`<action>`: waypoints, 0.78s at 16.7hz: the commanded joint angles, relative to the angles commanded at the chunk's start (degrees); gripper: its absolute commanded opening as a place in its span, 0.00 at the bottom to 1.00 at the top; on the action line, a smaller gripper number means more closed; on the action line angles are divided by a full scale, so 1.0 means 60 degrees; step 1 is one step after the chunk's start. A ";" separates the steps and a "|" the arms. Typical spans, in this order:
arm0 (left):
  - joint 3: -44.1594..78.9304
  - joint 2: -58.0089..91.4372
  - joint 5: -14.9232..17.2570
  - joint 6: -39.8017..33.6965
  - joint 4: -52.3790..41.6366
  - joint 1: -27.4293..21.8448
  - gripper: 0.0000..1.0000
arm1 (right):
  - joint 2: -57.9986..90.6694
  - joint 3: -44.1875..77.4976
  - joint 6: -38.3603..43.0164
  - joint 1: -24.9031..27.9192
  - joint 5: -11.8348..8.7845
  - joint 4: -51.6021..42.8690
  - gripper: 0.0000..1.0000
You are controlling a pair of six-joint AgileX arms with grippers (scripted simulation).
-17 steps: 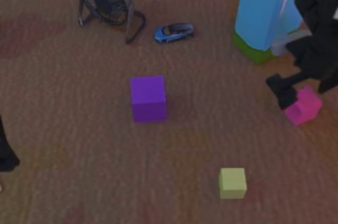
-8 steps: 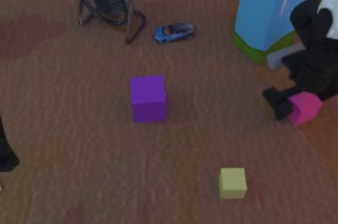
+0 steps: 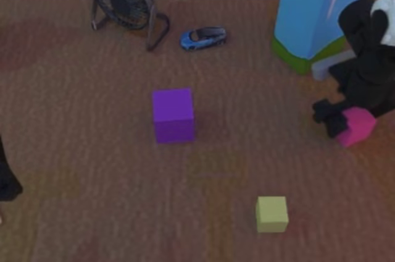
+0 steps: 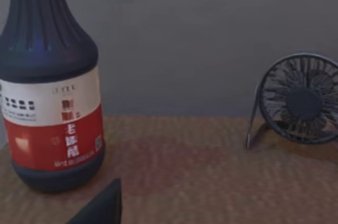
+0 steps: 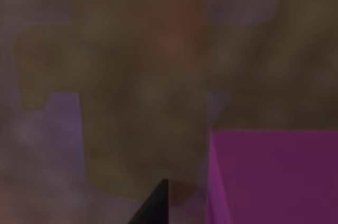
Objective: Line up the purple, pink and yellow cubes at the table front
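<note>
The pink cube [image 3: 359, 127] lies near the table's [image 3: 92, 151] right edge, partly under my right gripper [image 3: 347, 118]. That gripper is open and down around the cube, with one dark finger [image 3: 328, 115] at the cube's left side. In the right wrist view the pink cube [image 5: 274, 176] fills one corner, a narrow gap from the one fingertip [image 5: 158, 203] that shows; the other finger is hidden. The purple cube [image 3: 173, 115] stands mid-table. The yellow cube [image 3: 272, 214] sits near the front. My left gripper [image 3: 7, 183] is parked at the left edge.
A small black fan [image 3: 126, 2] and a blue toy car [image 3: 202, 38] stand at the back. A tall blue and white carton with a green base [image 3: 311, 15] rises just behind my right arm. A dark sauce bottle [image 4: 50, 86] stands close to my left gripper.
My right gripper has sunk lower over the pink cube, and its visible finger has shifted slightly beside the cube's left face. The cubes and the left arm have stayed in place.
</note>
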 joint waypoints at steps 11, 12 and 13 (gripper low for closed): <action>0.0000 0.0000 0.0000 0.0000 0.0000 0.0000 1.00 | 0.0000 0.0000 0.0000 0.0000 0.0000 0.0000 0.00; 0.0000 0.0000 0.0000 0.0000 0.0000 0.0000 1.00 | 0.0000 0.0000 0.0000 0.0000 0.0000 0.0000 0.00; 0.0000 0.0000 0.0000 0.0000 0.0000 0.0000 1.00 | -0.0250 0.0066 0.0042 -0.0017 -0.0054 -0.0102 0.00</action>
